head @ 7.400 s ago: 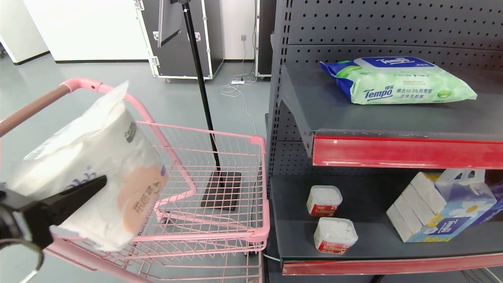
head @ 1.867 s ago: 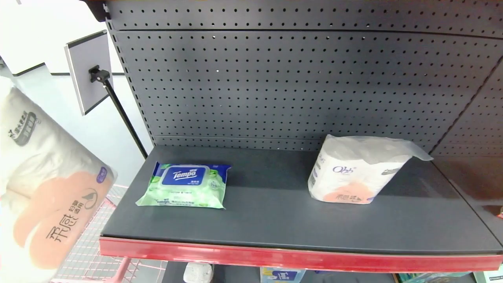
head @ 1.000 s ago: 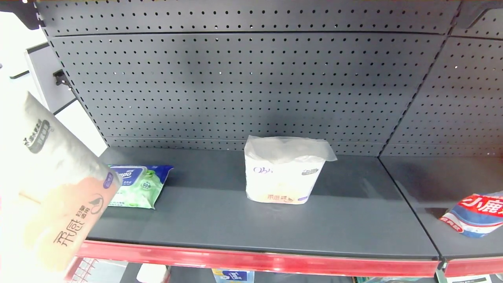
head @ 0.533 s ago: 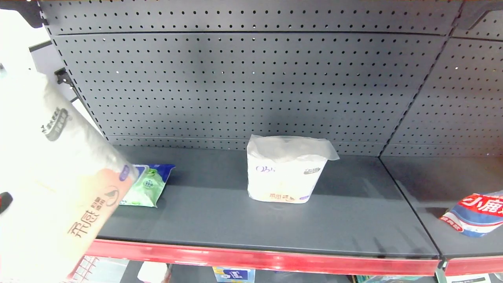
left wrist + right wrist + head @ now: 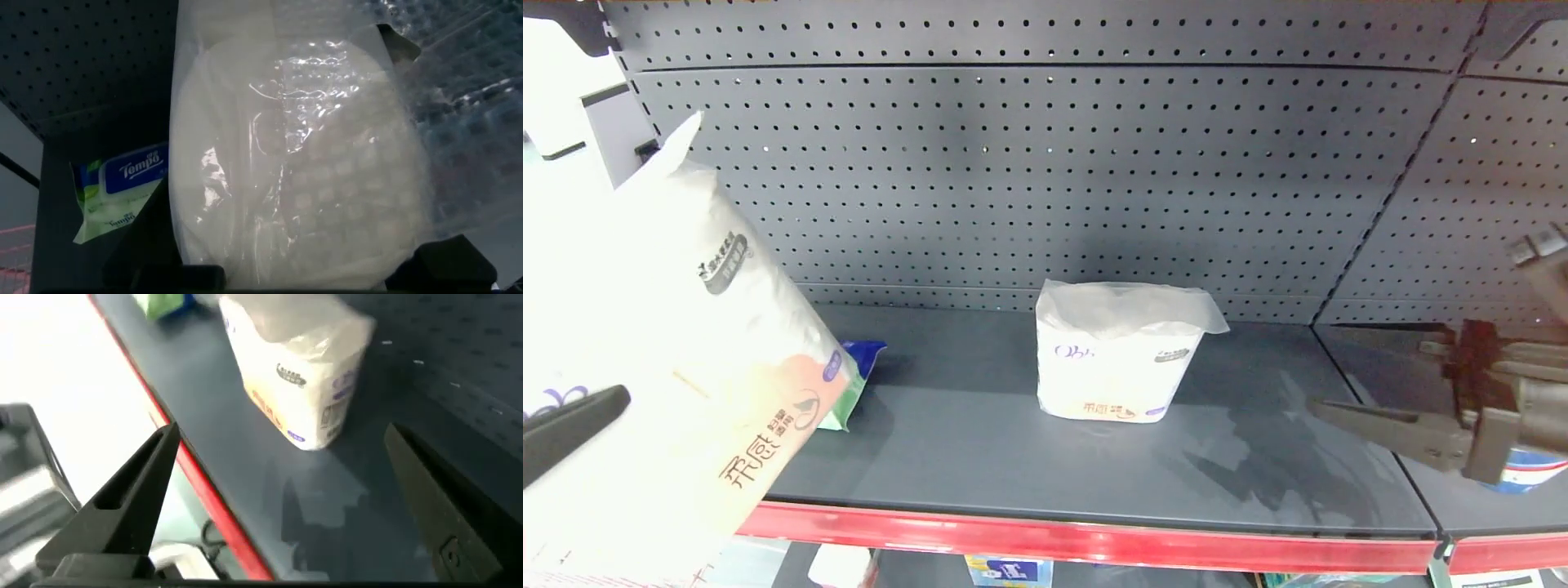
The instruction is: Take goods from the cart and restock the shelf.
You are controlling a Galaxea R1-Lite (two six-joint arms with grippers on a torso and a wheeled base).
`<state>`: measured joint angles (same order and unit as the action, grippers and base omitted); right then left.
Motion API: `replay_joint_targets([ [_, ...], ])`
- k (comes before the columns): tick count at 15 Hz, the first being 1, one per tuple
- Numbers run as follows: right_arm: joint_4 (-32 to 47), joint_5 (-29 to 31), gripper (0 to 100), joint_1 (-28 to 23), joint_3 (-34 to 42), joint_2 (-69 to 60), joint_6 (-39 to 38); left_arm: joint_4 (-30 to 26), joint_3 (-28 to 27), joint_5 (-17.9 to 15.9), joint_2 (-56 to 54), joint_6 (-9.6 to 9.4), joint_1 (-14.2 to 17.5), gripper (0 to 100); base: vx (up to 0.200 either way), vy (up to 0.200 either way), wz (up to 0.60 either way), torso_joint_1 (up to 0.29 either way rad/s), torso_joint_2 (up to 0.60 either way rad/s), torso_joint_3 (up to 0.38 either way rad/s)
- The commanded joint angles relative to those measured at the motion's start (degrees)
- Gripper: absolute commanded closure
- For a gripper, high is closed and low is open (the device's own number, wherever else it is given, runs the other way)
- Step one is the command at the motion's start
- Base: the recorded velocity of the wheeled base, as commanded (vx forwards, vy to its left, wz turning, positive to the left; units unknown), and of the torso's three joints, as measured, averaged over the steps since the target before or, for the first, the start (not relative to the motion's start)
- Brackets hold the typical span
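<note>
Toilet-paper pack (image 5: 686,367) hung tilted at the left end of the shelf (image 5: 1013,465) in the head view, clamped in the left pincer (image 5: 613,416) and hiding part of a wipes packet (image 5: 862,359). A matching pack (image 5: 1119,359) stood upright mid-shelf, while the right pincer (image 5: 1319,367) hovered at the right end, spread apart and empty.

From the left wrist, black fingers (image 5: 445,265) pressed the pack's two sides, with the wipes packet (image 5: 122,188) lying flat beyond.

From the right wrist, spread fingers (image 5: 139,490) framed the matching pack (image 5: 298,367) without touching it.

The placing looked best aimed at the bare stretch between wipes and matching pack. That meant lifting clear of the red front edge (image 5: 1094,543), turning the pack upright and seating it flat before letting go, since the soft wrap could tip.
</note>
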<state>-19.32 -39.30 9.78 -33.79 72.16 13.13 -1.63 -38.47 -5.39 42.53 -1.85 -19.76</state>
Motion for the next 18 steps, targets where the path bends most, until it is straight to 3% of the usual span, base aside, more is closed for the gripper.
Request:
replay_joint_targets([
  [1,-5.29,-5.70,0,-1.87,-0.75,13.98,5.68,-0.12,-0.73,-0.24,1.32,0.01,-0.01,100,0.000,0.000,0.00,0.000,0.00,0.000],
  [7,-13.72,-14.31,0,-1.78,-5.67,26.46,10.51,-0.39,-0.90,-0.15,1.76,-0.17,-0.01,100,0.000,0.000,0.00,0.000,0.00,0.000],
  [18,-13.99,-17.04,0,2.35,-17.01,36.30,12.89,-0.21,-0.99,-0.06,3.35,-0.61,-0.01,100,0.000,0.000,0.00,0.000,0.00,0.000],
])
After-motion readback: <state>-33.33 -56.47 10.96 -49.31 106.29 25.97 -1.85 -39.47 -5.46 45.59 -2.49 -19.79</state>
